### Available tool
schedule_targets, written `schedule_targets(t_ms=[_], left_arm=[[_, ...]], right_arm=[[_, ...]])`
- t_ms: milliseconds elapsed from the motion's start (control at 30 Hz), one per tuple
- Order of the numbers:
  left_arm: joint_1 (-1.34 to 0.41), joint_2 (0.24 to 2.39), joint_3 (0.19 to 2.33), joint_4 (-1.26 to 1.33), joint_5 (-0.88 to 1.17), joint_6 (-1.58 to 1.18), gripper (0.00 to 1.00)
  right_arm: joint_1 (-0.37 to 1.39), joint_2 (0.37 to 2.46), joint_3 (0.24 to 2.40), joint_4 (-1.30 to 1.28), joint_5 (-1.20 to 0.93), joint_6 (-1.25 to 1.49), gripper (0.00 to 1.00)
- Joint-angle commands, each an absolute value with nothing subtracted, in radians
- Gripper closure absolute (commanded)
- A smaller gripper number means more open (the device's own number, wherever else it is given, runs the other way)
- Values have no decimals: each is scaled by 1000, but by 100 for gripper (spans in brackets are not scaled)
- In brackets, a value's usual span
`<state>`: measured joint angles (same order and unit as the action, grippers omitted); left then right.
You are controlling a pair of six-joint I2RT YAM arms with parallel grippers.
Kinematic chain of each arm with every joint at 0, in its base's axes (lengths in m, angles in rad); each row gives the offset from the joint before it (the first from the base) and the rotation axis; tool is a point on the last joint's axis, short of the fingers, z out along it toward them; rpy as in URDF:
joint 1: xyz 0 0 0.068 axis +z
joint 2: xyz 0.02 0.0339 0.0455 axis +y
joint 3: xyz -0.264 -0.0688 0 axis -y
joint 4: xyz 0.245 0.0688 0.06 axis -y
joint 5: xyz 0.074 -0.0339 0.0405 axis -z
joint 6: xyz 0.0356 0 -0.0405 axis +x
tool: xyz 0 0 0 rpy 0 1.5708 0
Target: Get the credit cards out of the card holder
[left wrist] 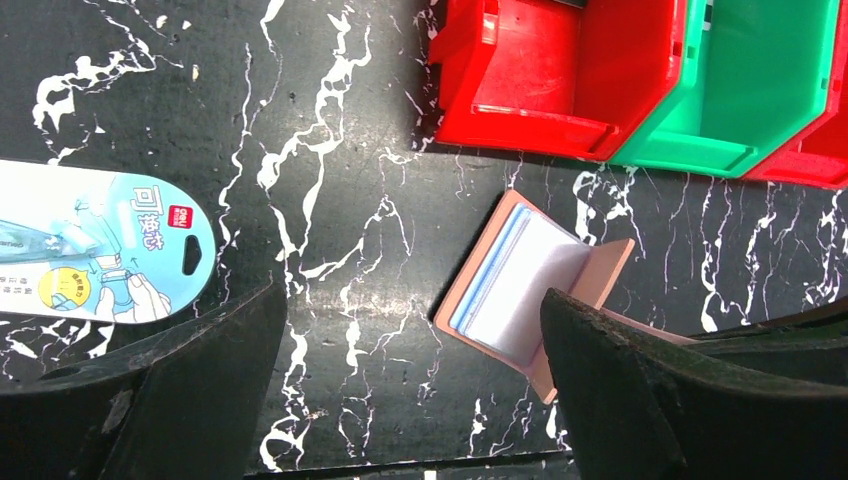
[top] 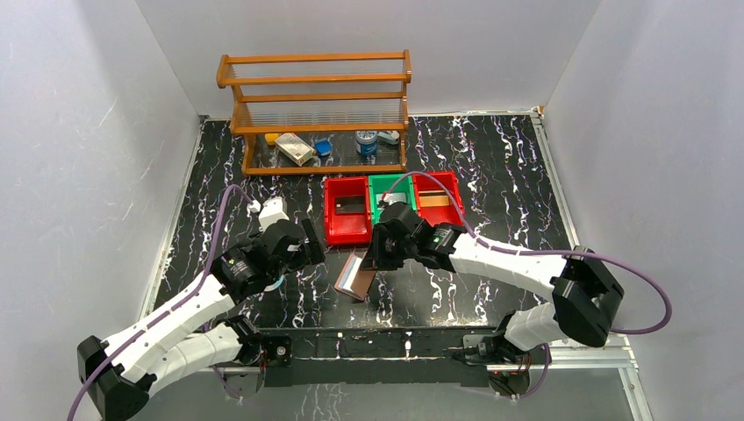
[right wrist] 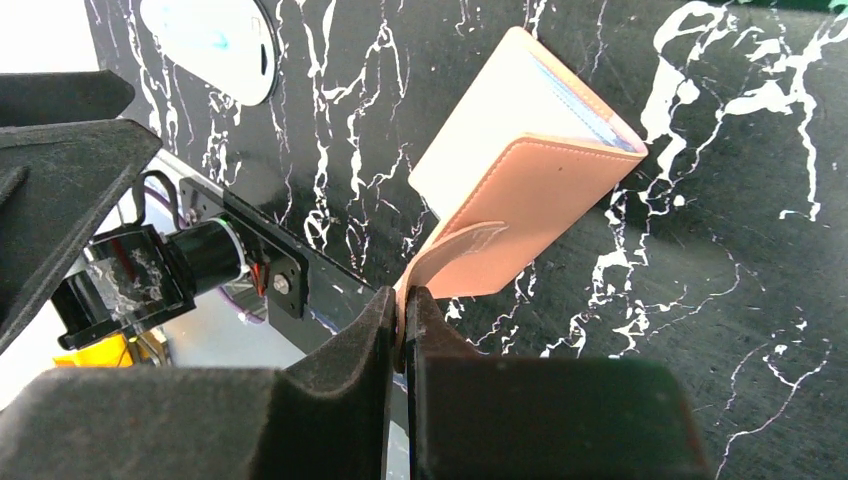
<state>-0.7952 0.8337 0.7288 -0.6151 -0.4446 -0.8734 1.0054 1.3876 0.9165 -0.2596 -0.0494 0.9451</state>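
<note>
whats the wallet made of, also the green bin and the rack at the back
The wallet looks like leather or faux leather: matte tan-brown, stitched edge. The green bin seems glossy moulded plastic, by its sheen. The rack is probably varnished wood: orange-brown rails.

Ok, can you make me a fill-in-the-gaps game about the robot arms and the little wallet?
1. The right arm's jaws pinch the card holder by its snap ___.
2. The left arm's jaws hold nothing and stand wide ___.
3. The bin between the two red bins is coloured ___.

Missing words: tab, open, green.
</note>
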Motion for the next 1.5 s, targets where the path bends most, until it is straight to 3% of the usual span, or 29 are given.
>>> schedule_targets(t_ms=[0, 400, 700, 1000, 1467], left_arm=[[-794, 828, 752, -598, -418, -838, 2], [-795, 811, 742, -567, -381, -802, 2], [-794, 907, 738, -405, -159, -693, 6], [-794, 1109, 751, -293, 100, -629, 20], [-795, 1361, 746, -251, 235, -633, 36]], right_arm=[[1003, 1376, 945, -156, -115, 938, 93], [927, 1254, 737, -39, -183, 962, 93], [823, 1141, 539, -105, -174, 1022, 90], [784, 1148, 495, -133, -114, 1044, 87], [778, 1214, 512, -180, -42, 1060, 87]])
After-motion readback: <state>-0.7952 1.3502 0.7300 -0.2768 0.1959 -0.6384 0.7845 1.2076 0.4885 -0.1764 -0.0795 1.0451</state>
